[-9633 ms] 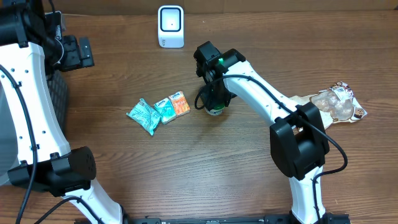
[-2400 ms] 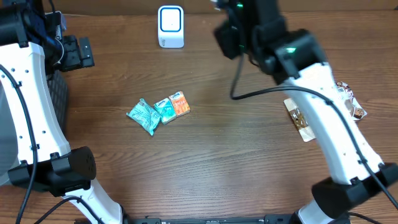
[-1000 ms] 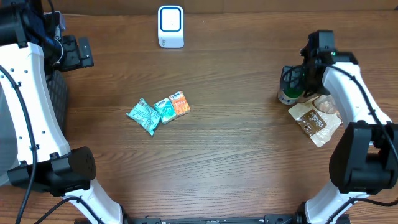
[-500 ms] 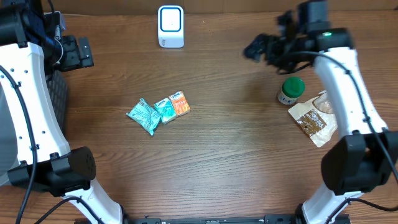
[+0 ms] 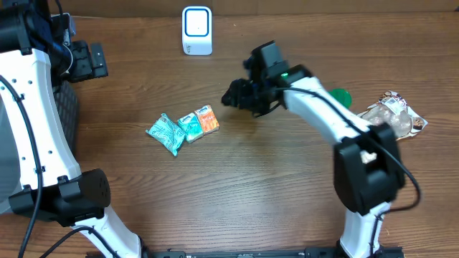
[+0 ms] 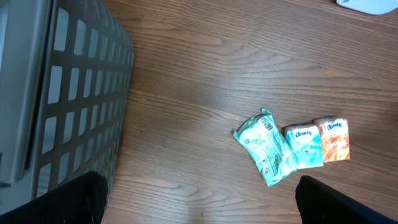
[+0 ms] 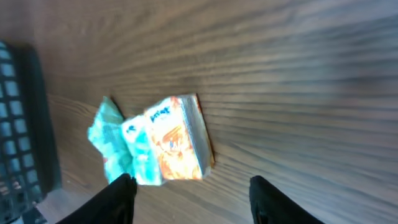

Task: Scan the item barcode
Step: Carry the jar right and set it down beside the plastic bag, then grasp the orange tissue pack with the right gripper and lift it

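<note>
My right gripper [image 7: 193, 185] hangs empty, jaws apart, near the orange pack [image 7: 176, 147], so I should centre over it and pinch its edges, leaving its faces uncovered.

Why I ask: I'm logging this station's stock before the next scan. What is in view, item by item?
barcode scanner: 1, white, far edge of the table
teal tissue packs: 2, teal, side by side, left of centre
orange tissue pack: 1, orange, against the right-hand teal pack
green-lidded bottle: 1, only the green lid shows, behind the right arm
snack bag: 1, clear and brown, far right
basket: 1, dark grey, left edge
table: 1, brown wood
left gripper: 1, black, open, empty, above the basket side
right gripper: 1, black, open, empty, just right of the tissue packs
</note>
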Controlling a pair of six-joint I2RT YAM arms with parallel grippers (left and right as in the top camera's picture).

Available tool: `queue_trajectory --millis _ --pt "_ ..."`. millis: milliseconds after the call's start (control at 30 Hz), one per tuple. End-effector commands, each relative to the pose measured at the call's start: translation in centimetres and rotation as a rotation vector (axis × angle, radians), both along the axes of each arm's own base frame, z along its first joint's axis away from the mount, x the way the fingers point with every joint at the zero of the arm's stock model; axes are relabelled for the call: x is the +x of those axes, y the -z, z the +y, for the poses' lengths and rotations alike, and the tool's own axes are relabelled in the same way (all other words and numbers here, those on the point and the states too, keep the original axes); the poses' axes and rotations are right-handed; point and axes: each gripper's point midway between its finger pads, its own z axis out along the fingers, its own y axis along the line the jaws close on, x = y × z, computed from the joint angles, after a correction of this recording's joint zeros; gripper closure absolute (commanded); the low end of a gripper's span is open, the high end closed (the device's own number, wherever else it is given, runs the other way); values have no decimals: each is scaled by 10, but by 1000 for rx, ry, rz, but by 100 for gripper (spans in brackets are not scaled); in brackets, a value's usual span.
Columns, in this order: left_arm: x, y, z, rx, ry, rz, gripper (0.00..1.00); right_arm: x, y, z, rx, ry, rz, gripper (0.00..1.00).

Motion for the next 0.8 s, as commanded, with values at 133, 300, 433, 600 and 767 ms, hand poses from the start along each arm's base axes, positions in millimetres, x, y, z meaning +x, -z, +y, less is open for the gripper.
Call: queue_trajectory --millis 133,300,433,600,767 --pt "0 -2 1 7 16 -4 1 -17 37 26 52 -12 124 52" --pt "0 -2 1 7 16 -4 1 -29 52 36 42 -40 162 56" --pt "0 -2 1 7 16 -4 0 -36 60 41 43 -57 187 60" --pt "0 -2 1 7 16 -4 0 -42 72 43 33 -46 228 69" --pt "0 -2 1 7 16 -4 0 -37 70 38 44 -40 226 91"
